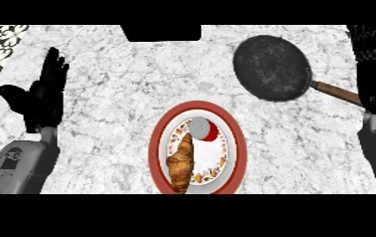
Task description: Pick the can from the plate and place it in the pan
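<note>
The can (202,128) is being carried on the plate (156,151), at the end nearer the pan, just beside the tip of the croissant (180,162) that is being carried there as well. It is being kept well apart from both hands. The pan (273,66) is being borne by the desk (110,71) up and to the right of the plate, apart from it, with its handle (336,92) being pointed toward the right edge. The left hand (40,101) is being held open at the left edge, fingers up, with nothing being gripped. The right hand (365,47) is being cut off by the right edge, near the handle, so how far it is being opened cannot be told.
</note>
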`<state>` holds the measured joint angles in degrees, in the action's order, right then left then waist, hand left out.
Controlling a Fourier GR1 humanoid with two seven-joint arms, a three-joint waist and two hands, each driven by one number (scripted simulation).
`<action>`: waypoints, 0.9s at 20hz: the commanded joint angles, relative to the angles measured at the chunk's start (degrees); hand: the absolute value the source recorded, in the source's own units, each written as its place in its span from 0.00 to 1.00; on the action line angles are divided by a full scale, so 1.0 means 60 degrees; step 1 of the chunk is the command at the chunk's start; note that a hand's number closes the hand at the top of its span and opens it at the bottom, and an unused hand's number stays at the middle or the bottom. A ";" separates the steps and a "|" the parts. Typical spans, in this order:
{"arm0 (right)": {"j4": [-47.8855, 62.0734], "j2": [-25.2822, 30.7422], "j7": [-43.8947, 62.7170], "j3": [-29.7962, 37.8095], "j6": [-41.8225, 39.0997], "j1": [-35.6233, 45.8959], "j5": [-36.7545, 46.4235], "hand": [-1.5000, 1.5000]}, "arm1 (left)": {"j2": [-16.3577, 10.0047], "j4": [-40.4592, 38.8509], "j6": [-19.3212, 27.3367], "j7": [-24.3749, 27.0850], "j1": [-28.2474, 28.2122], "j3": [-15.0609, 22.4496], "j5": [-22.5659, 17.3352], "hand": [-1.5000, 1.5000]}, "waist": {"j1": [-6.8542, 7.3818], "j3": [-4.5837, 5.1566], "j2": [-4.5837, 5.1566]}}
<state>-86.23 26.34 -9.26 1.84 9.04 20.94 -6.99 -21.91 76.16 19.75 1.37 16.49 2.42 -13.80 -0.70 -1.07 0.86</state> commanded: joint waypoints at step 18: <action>0.1863 0.1538 -0.2541 -0.3626 -0.6795 0.3739 0.1917 0.00 | 0.0254 0.0843 -0.0865 -0.0358 -0.0424 0.0822 0.0214 0.50 | 0.0261 0.0183 -0.0165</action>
<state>-73.95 31.64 -25.14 -20.64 -25.59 37.81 3.74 -21.13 79.65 13.26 0.27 15.22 7.11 -13.29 1.82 -0.03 0.29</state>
